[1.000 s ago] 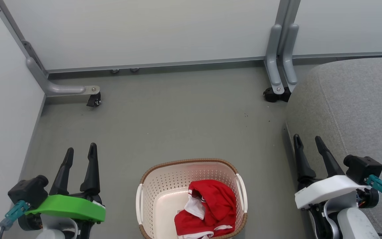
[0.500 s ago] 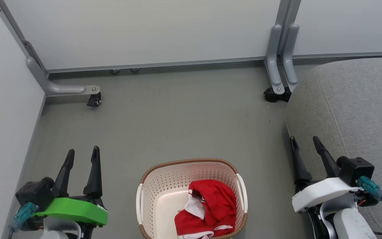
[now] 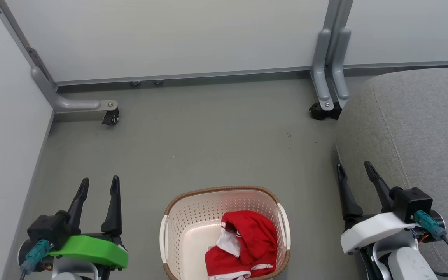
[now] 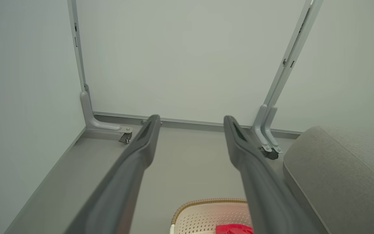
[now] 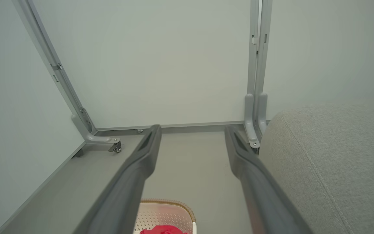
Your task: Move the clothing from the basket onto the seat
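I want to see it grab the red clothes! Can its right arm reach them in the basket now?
Probably yes. The right end effector is open and empty beside the basket, whose top is uncovered. The clothing lies in the basket's right side, nearest that arm, with nothing between.

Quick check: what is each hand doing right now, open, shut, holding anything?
Left hand: open, holding nothing.
Right hand: open, holding nothing.

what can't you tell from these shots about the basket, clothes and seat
- Near end of the basket: head view, cut off by the bottom edge.
- How many pieces the clothing is: head view, bunched in one heap that folds over itself.
- Full extent of the seat: all three views, it runs past the right edge.
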`<state>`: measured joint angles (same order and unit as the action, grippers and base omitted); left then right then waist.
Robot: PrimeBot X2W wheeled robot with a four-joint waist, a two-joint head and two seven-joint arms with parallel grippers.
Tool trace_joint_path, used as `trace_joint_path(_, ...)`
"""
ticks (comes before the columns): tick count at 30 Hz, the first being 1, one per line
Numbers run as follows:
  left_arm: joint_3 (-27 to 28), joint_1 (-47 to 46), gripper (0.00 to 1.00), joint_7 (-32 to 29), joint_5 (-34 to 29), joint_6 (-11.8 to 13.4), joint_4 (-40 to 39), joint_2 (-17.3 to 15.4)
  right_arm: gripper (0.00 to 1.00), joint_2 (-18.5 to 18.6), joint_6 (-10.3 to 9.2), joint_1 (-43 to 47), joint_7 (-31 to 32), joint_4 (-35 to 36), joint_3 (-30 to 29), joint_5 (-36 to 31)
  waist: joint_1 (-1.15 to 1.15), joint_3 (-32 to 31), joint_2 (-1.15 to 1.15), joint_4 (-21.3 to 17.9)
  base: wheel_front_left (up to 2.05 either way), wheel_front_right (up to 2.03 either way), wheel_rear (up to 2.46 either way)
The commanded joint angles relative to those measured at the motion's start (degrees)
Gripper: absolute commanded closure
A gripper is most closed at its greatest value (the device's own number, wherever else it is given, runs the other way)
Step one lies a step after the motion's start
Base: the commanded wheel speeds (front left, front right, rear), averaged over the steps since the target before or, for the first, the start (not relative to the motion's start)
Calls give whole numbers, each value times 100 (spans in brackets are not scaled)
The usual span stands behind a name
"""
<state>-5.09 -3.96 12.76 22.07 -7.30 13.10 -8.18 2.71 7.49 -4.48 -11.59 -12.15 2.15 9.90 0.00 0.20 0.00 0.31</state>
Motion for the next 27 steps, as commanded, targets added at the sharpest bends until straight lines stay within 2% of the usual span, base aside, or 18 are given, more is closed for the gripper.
trace_joint_path(1,0,48,0,50,-98,-28,-6,-52,0,24,0,21,-46,5,1,-107,0,-1,0,0,0,0,0)
trace_joint_path(21,-38,54,0,263,-565,-33,203,-70,0,27,0,46,-280,-44,52,-541,0,-6,0,-5,0,0,0)
trace_joint_path(27,-12,42,0,247,-526,-33,251,-59,0,27,0,16,-283,-76,50,-472,0,-5,0,1,0,0,0)
